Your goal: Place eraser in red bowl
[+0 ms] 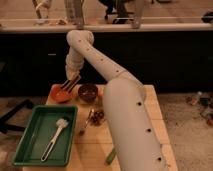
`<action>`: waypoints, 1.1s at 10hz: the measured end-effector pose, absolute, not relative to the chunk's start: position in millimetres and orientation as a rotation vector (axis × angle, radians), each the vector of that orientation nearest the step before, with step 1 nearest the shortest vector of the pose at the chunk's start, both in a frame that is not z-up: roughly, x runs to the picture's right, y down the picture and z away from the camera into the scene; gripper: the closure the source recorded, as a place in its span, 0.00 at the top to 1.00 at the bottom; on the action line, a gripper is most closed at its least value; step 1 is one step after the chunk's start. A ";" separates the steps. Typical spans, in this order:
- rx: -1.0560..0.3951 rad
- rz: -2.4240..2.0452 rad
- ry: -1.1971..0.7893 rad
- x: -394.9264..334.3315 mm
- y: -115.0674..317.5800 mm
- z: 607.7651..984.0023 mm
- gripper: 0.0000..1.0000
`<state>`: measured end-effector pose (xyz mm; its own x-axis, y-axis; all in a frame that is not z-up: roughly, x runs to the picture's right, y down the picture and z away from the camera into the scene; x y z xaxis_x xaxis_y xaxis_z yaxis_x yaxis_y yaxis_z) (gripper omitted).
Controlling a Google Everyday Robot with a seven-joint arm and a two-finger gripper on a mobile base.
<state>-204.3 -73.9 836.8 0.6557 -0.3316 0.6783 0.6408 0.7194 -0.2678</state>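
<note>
Wooden table (90,145): two bowls, one green tray (30,142)
Gripper (66,88) closed on the dark striped eraser (70,85), angled over the red bowl (58,93); dark bowl (88,92) just beside

1. No text, label, brand, number or sign can be read anywhere in the camera view.
2. The gripper (70,85) is seen at the far left of the table, closed on the eraser (71,83) just above the red bowl (62,93); no marking is seen on any of them.
</note>
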 end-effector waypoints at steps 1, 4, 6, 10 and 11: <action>-0.523 -0.578 -0.660 -208.8 -73.5 835.6 0.00; -0.530 -0.580 -0.711 -226.1 -67.6 832.2 0.00; -0.544 -0.592 -0.734 -239.9 -59.9 831.3 0.00; -0.574 -0.616 -0.760 -268.3 -45.0 835.9 0.00; -0.579 -0.620 -0.762 -274.5 -43.2 837.9 0.00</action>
